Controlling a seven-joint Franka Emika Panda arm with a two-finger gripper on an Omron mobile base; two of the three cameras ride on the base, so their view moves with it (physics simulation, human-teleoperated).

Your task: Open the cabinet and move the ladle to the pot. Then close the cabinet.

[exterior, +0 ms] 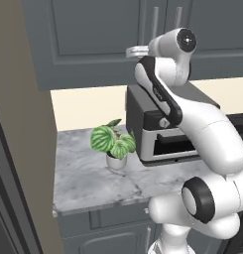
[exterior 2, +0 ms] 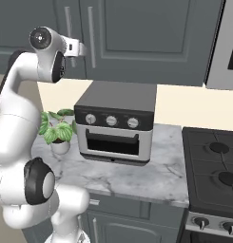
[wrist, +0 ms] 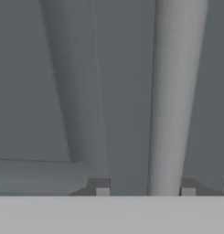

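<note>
The dark grey wall cabinet (exterior: 93, 39) (exterior 2: 151, 38) hangs over the counter with both doors shut. My gripper (exterior: 135, 51) (exterior 2: 79, 47) is raised to the lower end of the door handles. In the hand view a silver bar handle (wrist: 170, 100) stands between my gripper's (wrist: 145, 188) two tips. The right fingertip (wrist: 188, 188) is against the bar. The left fingertip (wrist: 102, 188) stands a little apart from it, so the jaws are partly closed around the handle. The ladle is hidden and the pot is out of view.
A dark toaster oven (exterior 2: 115, 126) (exterior: 162, 134) sits on the marble counter (exterior: 88, 183) below the cabinet. A potted plant (exterior: 114, 144) (exterior 2: 58, 133) stands to its left. A gas stove (exterior 2: 215, 175) lies to the right, and a tall brown panel (exterior: 24, 149) bounds the left.
</note>
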